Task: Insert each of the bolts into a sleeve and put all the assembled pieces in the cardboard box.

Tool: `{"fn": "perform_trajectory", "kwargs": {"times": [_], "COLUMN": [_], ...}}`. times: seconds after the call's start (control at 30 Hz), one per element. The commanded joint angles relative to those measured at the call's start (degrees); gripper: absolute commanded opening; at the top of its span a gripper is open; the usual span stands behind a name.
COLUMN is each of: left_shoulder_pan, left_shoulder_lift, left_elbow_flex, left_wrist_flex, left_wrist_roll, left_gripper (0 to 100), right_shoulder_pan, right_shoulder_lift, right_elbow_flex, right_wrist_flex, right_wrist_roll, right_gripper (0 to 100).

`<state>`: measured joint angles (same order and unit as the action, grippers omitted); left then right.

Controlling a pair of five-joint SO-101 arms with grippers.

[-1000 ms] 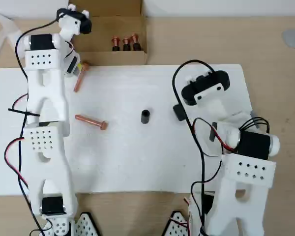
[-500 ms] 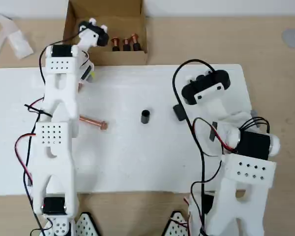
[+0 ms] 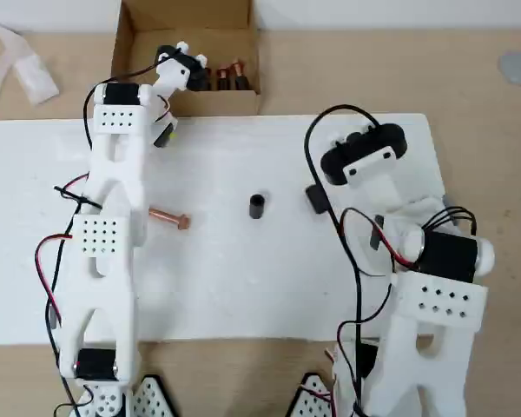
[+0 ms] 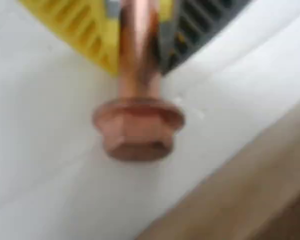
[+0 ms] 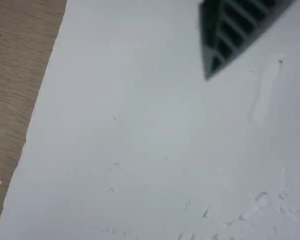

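Left fingers [image 4: 80, 30] pinch the bolt [image 4: 138, 125] (head protruding past their tips).

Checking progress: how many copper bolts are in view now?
4 bolts: one in the left gripper, one loose on the white mat, two in the cardboard box. The left arm may hide another there.

bolt [image 4: 138, 125] looks glossy coppery metal, sheet [image 3: 243, 278] matt, perhaps foam.

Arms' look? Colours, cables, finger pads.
Both are white printed shells with hole-grid panels and black servos. Left arm: red and black wires, one yellow ribbed finger, one dark grey finger. Right arm: long looping black cable, some red wire, dark ribbed finger.
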<state>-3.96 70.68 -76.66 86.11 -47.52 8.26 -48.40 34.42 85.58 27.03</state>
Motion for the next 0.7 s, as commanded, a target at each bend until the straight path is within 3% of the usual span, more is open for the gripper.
{"fn": "perform_trajectory", "kwargs": {"times": [0.0, 0.07, 0.23, 0.5, 0.67], "left_shoulder_pan": [-0.4, 0.0, -0.1, -0.6, -0.1], "left_shoulder_lift": [0.5, 0.3, -13.9, -40.5, -59.6], "left_elbow_flex": [-11.2, -20.1, -16.9, 5.8, 25.8], "left_wrist_flex": [6.1, 12.0, 14.5, 14.5, 14.5], "left_wrist_roll": [0.8, 1.6, 7.6, 10.4, 15.1], "left_gripper": [1, 1, 1, 1, 1], "right_shoulder_pan": [0.7, 0.7, 0.7, 0.5, -7.0], "right_shoulder_lift": [-0.9, -0.8, -0.8, -0.7, -0.7], "right_elbow_flex": [-0.1, 0.0, 0.0, 0.2, 4.1], "right_wrist_flex": [-1.1, -0.9, -0.7, -0.6, -0.6], "right_wrist_roll": [-0.6, -0.6, -0.6, -0.7, -0.7], "right_gripper": [40.1, 40.1, 40.1, 40.1, 40.1]}}
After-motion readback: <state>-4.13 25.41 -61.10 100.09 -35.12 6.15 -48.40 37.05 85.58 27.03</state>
